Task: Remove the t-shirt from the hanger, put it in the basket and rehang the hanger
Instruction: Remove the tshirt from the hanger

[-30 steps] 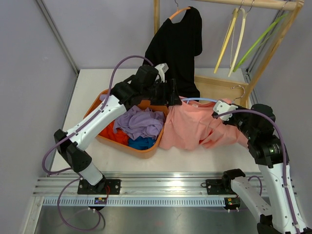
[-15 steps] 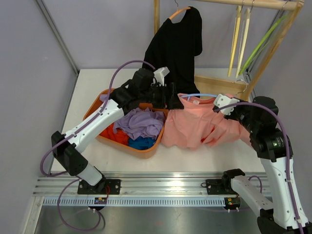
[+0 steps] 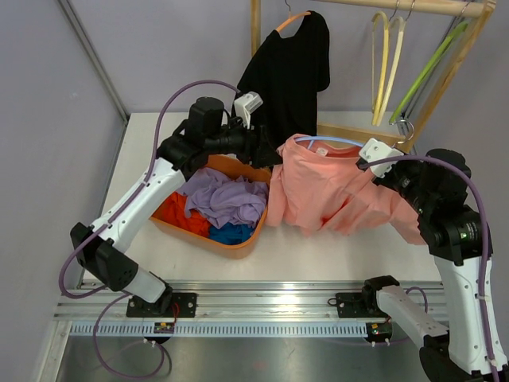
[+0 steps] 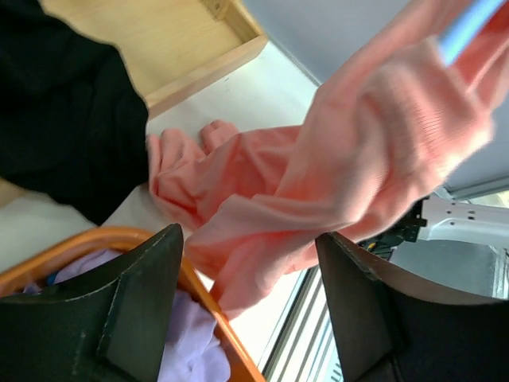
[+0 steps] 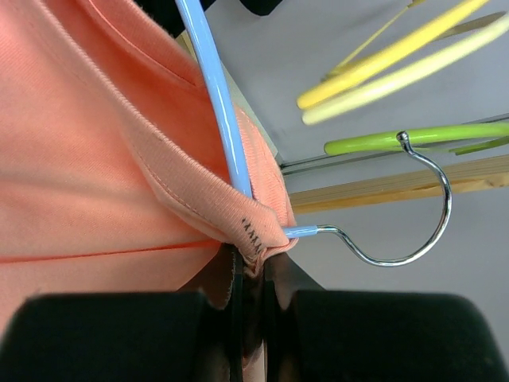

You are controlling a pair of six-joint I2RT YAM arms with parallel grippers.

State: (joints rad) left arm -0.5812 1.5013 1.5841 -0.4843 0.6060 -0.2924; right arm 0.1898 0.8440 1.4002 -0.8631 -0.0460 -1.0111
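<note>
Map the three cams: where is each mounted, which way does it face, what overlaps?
Top external: above and behind the robot, looking down at the table; the left gripper and right gripper both show.
Left wrist: mounted on that wrist, facing past its open fingers toward the t-shirt and basket.
Right wrist: mounted on that wrist, facing along its shut fingers at the blue hanger.
Shared: all three see the t-shirt.

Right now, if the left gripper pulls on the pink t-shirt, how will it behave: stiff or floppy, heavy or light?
Probably floppy: the t-shirt droops in loose folds. Likely light, since a thin hanger carries it. It may resist sliding off, because the right gripper pinches its collar against the hanger.
</note>
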